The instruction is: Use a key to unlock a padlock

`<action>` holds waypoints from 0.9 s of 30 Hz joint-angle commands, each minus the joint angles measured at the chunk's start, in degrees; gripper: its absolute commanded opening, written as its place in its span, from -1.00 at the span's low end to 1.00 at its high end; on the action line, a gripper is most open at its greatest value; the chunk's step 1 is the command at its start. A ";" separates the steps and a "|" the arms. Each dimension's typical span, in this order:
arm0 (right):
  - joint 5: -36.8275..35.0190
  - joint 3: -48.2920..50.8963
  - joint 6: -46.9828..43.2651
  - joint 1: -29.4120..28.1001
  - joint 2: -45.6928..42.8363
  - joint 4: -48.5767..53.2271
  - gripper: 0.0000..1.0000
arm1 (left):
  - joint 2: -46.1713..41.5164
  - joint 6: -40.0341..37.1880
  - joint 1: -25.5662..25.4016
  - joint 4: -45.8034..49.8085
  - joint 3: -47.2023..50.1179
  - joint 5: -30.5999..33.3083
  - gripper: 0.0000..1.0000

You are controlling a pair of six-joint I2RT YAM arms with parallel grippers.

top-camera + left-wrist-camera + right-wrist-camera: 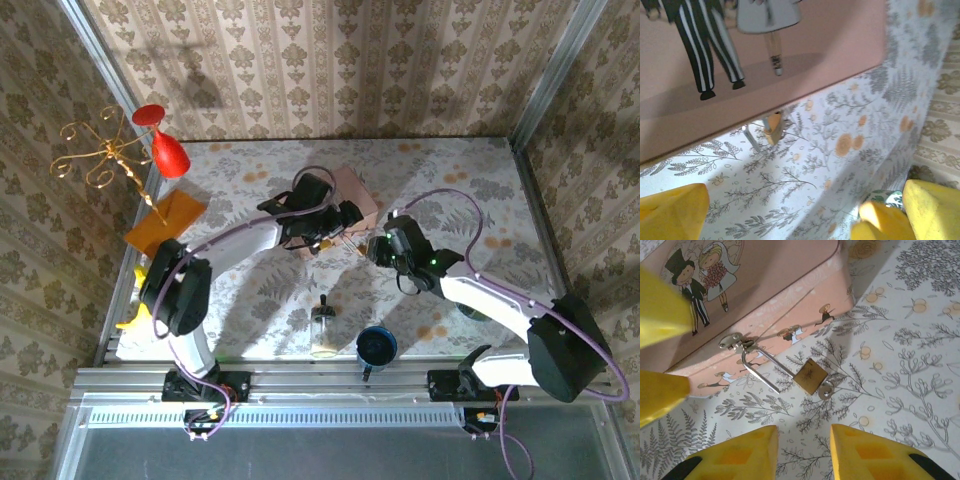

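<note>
Padlock (810, 376) lies on the table (900, 340), its shackle hooked through the hasp (732, 341) of the shut box (765, 270). A key (825, 390) appears to be seated in it. Left gripper (790, 205): spread wide, empty. Right gripper (804, 440): partly spread, empty, near the padlock. Jar (322, 330): contents unclear.

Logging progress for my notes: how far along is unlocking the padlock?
Done, it seems: a silvery key sits in the small brass padlock, and one shackle leg appears free of the body. In hand: nothing; the left jaws and right jaws stand open, empty. Remaining: perhaps unhooking it from the latch of the pink picture box.
</note>
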State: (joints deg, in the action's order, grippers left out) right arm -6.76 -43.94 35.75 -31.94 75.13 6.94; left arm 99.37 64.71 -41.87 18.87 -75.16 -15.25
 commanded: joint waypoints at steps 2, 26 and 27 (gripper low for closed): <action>10.71 -3.31 -8.64 4.15 3.30 -0.76 -0.36 | -8.26 -7.62 0.21 1.26 1.39 7.70 1.00; 16.43 -12.66 -19.13 7.16 19.23 0.19 -0.32 | -13.22 -30.45 9.38 6.80 9.20 32.03 1.00; 16.43 -13.15 -19.51 7.24 19.70 0.49 -0.32 | -12.36 -31.28 9.50 7.03 8.73 32.26 1.00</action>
State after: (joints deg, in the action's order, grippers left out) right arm 8.64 -54.76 18.94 -25.10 93.36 6.28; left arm 84.79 37.63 -32.91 24.10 -65.76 15.29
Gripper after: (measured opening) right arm 0.341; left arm 0.998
